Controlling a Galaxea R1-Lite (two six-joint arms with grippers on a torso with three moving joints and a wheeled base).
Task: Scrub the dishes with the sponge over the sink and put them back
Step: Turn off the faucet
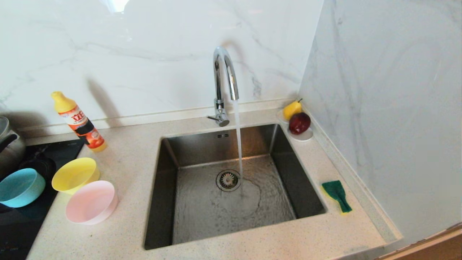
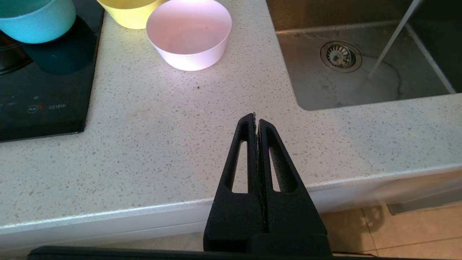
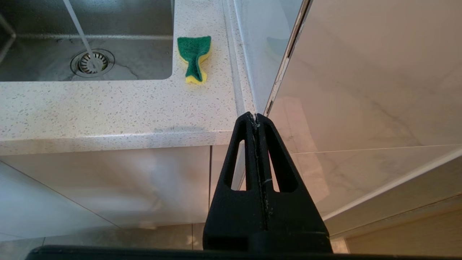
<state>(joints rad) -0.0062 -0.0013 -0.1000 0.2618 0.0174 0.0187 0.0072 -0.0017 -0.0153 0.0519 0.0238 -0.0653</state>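
Left wrist view: left gripper (image 2: pixel 256 119) fingers pressed together, empty, above the surface (image 2: pixel 162 144); pink bowl (image 2: pixel 189 33) at eleven o'clock, yellow bowl (image 2: pixel 126 12) and teal bowl (image 2: pixel 34 18) beyond. Right gripper (image 3: pixel 255 117) fingers likewise together; sponge (image 3: pixel 194 57) at eleven o'clock beside the sink (image 3: pixel 36 76). Sponge looks soft and light: pinch its narrow waist. Bowls seem light and slick: grip a rim.

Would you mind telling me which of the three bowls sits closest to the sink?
The pale pink bowl sits closest to the sink; the yellow bowl stands farther left behind it, and the teal-blue bowl rests on the black cooktop.
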